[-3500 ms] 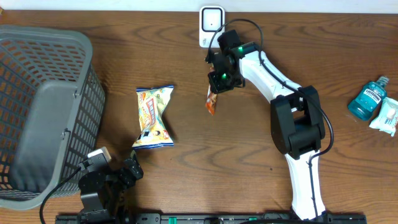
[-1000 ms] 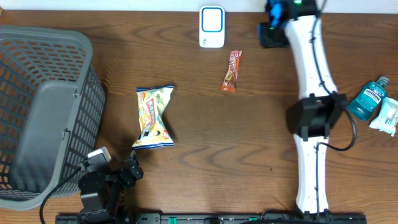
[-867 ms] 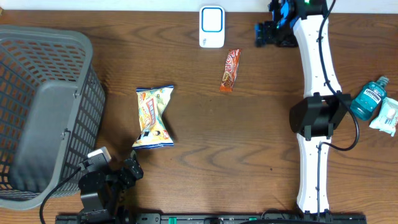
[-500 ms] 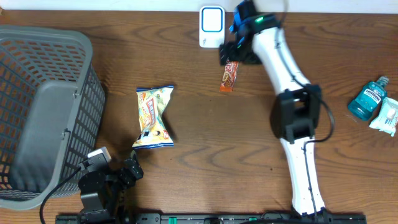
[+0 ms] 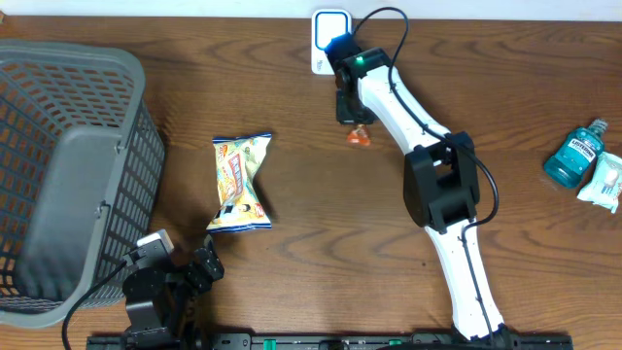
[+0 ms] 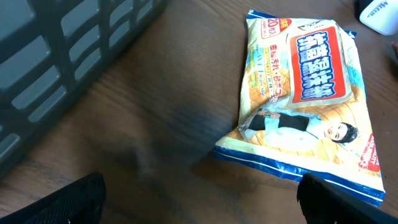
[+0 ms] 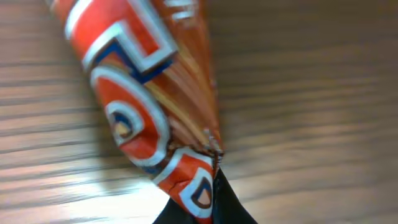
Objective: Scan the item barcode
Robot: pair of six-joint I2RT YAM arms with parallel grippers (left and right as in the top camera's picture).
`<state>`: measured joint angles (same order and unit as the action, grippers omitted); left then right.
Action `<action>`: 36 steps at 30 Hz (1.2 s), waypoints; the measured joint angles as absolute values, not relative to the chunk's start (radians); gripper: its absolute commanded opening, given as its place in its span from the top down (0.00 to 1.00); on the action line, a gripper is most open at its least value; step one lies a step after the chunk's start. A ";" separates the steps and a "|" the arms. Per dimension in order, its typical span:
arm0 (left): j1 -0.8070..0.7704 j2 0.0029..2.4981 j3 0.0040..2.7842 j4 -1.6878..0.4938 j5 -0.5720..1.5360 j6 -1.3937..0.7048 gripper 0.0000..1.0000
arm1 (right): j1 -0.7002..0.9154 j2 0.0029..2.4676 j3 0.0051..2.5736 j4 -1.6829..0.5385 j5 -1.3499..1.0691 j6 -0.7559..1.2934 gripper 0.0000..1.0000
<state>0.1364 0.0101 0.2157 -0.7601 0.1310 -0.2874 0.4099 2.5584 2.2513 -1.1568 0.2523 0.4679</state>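
Since the right arm (image 5: pixel 389 92) appears to have its jaws clenched on the crimped end of the snack bar (image 5: pixel 358 136), at five o'clock from the scanner (image 5: pixel 323 39), lift slowly and turn the hidden barcode toward the scanner. The wrapper is glossy orange-red with white-and-blue lettering, thin and likely slippery. The left arm's (image 5: pixel 160 282) jaws stand released.

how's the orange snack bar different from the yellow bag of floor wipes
Size: the orange snack bar is small and narrow; the yellow bag of floor wipes is far bigger and wider. Colour: the bar is orange-red with white markings; the bag pale yellow with a red panel. State: the right gripper pinches the bar's end; the bag lies free on the table. Both are sealed wrappers.
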 measured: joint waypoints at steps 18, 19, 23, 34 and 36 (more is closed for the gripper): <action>0.136 0.010 0.216 -0.760 0.131 -0.287 0.02 | -0.204 2.378 2.211 -1.259 0.401 0.499 0.99; 0.136 0.010 0.216 -0.760 0.131 -0.287 0.02 | -0.241 2.378 2.211 -1.259 0.402 0.497 0.99; 0.136 0.010 0.216 -0.760 0.131 -0.287 0.02 | -0.363 2.380 2.209 -1.244 0.403 0.496 0.99; 0.136 0.010 0.216 -0.760 0.131 -0.287 0.02 | -0.680 2.380 2.209 -1.237 0.469 0.490 0.99; 0.136 0.010 0.216 -0.760 0.131 -0.287 0.02 | -0.734 2.380 2.209 -1.237 0.455 0.489 0.99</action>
<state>0.1364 0.0101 0.2157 -0.7601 0.1310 -0.2874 -0.7338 2.3798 2.2086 -1.2373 0.4549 0.4889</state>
